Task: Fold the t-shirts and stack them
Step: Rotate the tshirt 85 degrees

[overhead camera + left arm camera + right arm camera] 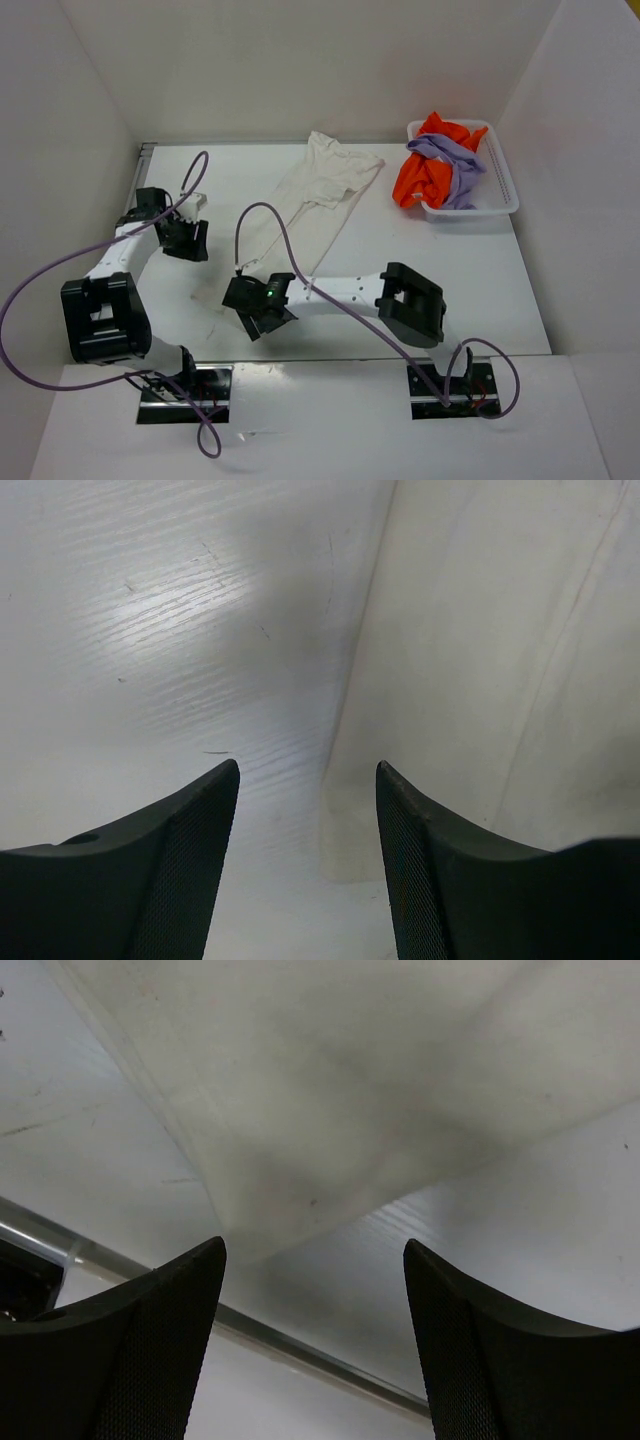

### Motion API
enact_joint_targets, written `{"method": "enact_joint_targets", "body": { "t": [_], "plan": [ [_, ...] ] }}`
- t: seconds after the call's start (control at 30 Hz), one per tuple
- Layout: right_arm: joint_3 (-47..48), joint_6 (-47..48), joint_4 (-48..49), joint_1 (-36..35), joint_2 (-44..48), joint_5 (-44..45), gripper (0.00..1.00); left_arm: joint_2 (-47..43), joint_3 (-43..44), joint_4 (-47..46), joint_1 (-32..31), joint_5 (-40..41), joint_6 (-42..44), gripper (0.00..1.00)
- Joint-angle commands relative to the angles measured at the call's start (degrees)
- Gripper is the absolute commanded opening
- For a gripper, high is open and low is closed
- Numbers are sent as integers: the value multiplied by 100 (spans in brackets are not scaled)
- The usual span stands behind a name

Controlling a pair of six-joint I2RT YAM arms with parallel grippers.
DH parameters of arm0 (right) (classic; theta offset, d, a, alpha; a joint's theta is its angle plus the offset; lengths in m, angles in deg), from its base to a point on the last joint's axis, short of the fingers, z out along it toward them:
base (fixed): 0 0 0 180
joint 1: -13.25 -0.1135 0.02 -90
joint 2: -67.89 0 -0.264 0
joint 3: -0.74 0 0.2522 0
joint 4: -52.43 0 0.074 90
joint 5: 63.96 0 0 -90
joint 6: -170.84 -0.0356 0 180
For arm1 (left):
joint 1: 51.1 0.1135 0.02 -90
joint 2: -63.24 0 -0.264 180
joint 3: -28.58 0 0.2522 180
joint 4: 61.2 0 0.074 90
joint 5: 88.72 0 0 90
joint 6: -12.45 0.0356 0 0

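While spread and empty, poised at white shirt (pixel 310 200).
At 9 o'clock, left gripper (pixel 307 770) over table (pixel 150 630) by shirt's edge; toward 6, right gripper (pixel 315 1250) at shirt's near corner. Shirt stretched flat from centre toward 12. At 2, orange shirt (pixel 412 180) and purple shirt (pixel 455 160) heaped in basket (pixel 505 180).

Three t-shirts: one white t-shirt (pixel 315 200) left of the basket (pixel 470 213), one orange t-shirt (pixel 415 182) and one lavender t-shirt (pixel 450 152) inside it. One basket. Two grippers: left gripper (pixel 307 767), right gripper (pixel 315 1244).
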Motion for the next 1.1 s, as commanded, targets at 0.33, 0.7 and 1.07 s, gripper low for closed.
{"method": "enact_joint_targets", "body": {
  "t": [0.33, 0.7, 1.07],
  "plan": [
    [776, -174, -150, 111, -864, -50, 73, -468, 114, -57, 18, 44, -119, 66],
    [-1156, -841, 165, 532, 283, -867, 0, -916, 114, 304, 18, 106, 329, 67],
    [-2985, -1904, -572, 691, 2087, -867, 0, -548, 658, 532, -693, 53, 540, 68]
  ]
}}
